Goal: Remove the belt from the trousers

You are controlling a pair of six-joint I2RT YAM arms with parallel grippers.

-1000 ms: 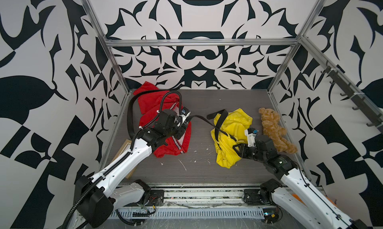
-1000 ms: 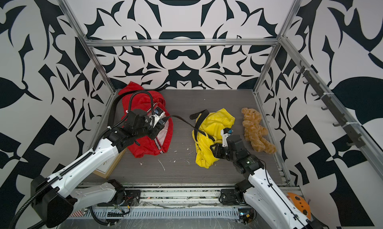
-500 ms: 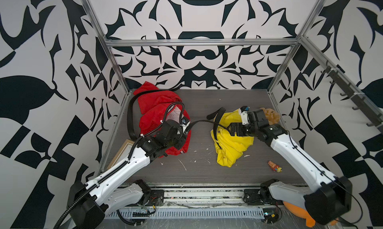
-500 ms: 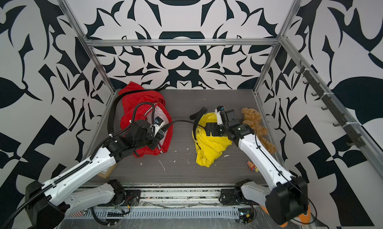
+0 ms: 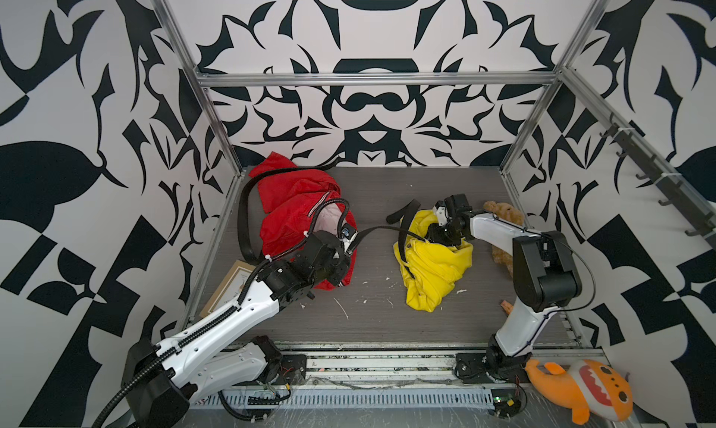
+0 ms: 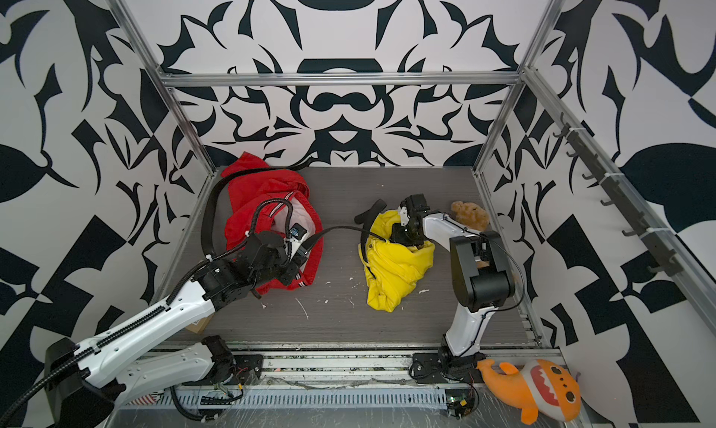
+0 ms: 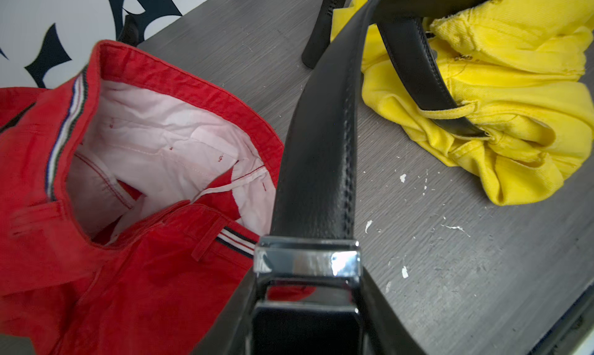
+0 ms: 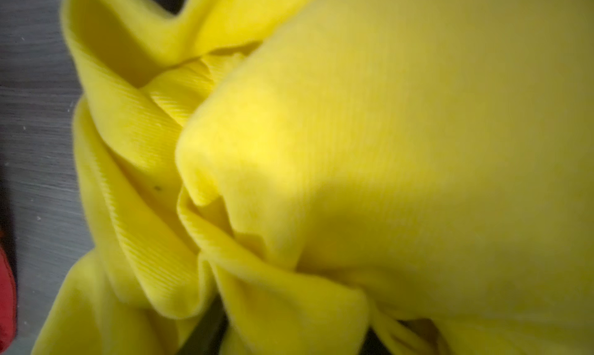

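Observation:
The yellow trousers (image 5: 434, 271) (image 6: 395, 271) lie crumpled right of the floor's middle. A black belt (image 5: 377, 230) (image 6: 341, 228) (image 7: 318, 144) runs through their loops (image 7: 450, 110), and its free tail (image 5: 403, 209) sticks out behind. My left gripper (image 5: 348, 245) (image 6: 304, 249) (image 7: 307, 305) is shut on the belt's silver buckle (image 7: 307, 263), holding the strap in a slack arch above the floor. My right gripper (image 5: 441, 232) (image 6: 403, 232) (image 8: 289, 337) bears down on the trousers' far end, shut on a fold of yellow cloth, which fills the right wrist view.
Red trousers (image 5: 302, 213) (image 7: 128, 241) with a second black belt (image 5: 244, 220) lie under the left arm. A brown plush (image 5: 503, 216) sits against the right wall. A framed picture (image 5: 228, 286) lies front left, an orange plush (image 5: 581, 391) outside the front rail. White scraps (image 5: 341, 308) dot the floor.
My right arm swung from the trousers' near side to their far end; its jaws opened, then closed on the cloth. My left gripper drew the buckle slightly toward the front.

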